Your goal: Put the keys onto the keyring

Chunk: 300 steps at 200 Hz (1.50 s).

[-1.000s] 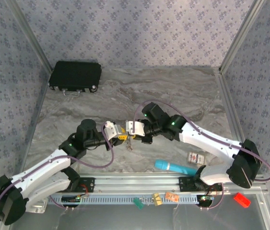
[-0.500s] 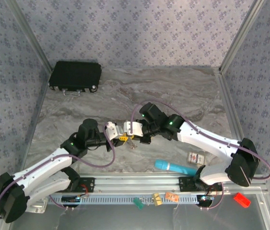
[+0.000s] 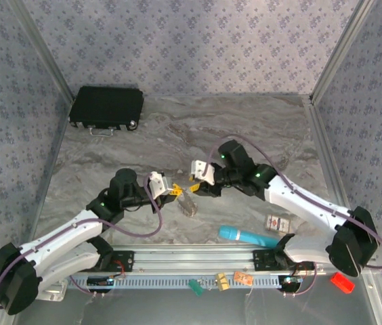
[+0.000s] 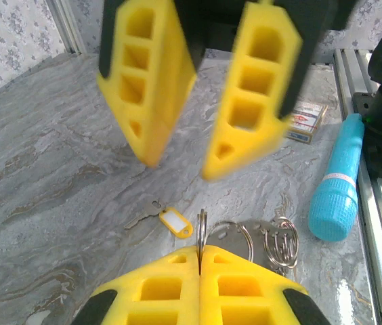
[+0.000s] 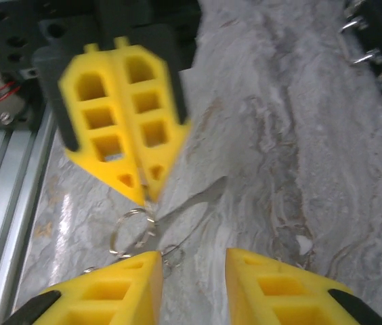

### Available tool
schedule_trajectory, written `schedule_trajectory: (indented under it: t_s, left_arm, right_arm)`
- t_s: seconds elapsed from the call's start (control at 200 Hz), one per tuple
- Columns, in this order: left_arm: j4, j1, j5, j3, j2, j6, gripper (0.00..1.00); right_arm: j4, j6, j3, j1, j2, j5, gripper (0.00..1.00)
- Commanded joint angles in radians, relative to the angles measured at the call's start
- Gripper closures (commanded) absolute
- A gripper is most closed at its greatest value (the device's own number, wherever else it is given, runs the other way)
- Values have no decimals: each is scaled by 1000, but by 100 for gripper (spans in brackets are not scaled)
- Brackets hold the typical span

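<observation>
Left gripper (image 4: pixel 200 254) has its yellow fingers pressed tight together, pinching the thin silvery metal keyring (image 4: pixel 202 227) on edge above the grey marbled table (image 4: pixel 55 156). Right gripper (image 4: pixel 181 159) faces it close, jaws apart, gripping nothing. A tiny yellow-headed key (image 4: pixel 175 222) shows just beside the ring. Further silvery loops (image 4: pixel 282 240) trail towards the turquoise cylinder (image 4: pixel 336 196).
</observation>
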Motion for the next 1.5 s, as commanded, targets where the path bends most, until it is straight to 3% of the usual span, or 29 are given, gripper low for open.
schedule_trajectory:
  t_s: [0.0, 0.55, 0.929, 1.494]
  left_arm:
    - [117, -4, 28, -31, 1, -53, 100]
    - [205, -4, 20, -63, 19, -91, 100]
    - [202, -5, 4, -72, 7, -87, 100]
    - [203, -4, 15, -68, 9, -88, 100]
  right_arm:
    - [154, 78, -63, -32, -8, -109, 68]
    - [228, 89, -91, -13, 67, -200, 68]
    - [356, 126, -189, -37, -7, -81, 69]
    - [328, 104, -135, 6, 62, -139, 73]
